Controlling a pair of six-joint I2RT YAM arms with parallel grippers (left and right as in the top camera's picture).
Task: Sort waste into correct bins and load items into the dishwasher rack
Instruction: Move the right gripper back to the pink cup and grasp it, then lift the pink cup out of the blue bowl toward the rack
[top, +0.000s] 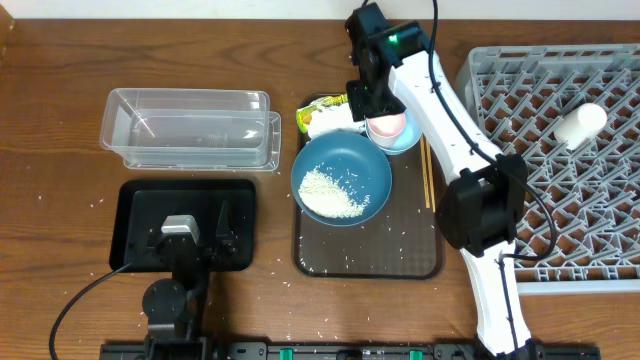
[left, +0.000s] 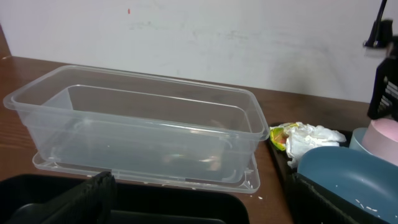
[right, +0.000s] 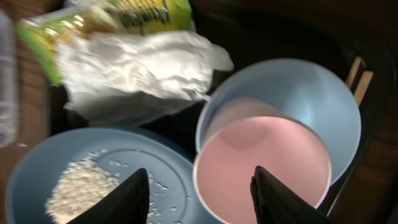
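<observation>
Right tool (right: 200, 169) is hanging over the pink cup (right: 267, 155). Its jaws are standing partly apart, one finger outside the near wall and one over the cup's mouth. No pinch on the rim is showing.

The cup is sitting nested in the small light-blue bowl (right: 311, 99), at the far right corner of the brown tray (top: 370, 255), mid-bench.

Left tool (top: 195, 225) is resting wide open above the black tray (top: 135, 225) near the front left of the bench, holding nothing.

Handling, judged:
- The cup is looking like thin, smooth, rigid plastic, so light and probably slippery.
- A pinch across the wall just below the rim is looking best.
- The bowl beneath is sitting loose and may be lifting along with it.

Materials:
- The dark-blue bowl (top: 340, 180) is glossy and round, carrying a pile of loose rice (top: 330, 192).
- The tissue (right: 137, 68) is soft and crumpled, lying against a yellow-green wrapper (right: 124, 15).
- The chopsticks (top: 428, 175) are thin wood, lying along the tray's right edge.
- The grey lattice rack (top: 600, 200) is sitting at the bench's right edge and already holding a white cup (top: 580, 124).
</observation>
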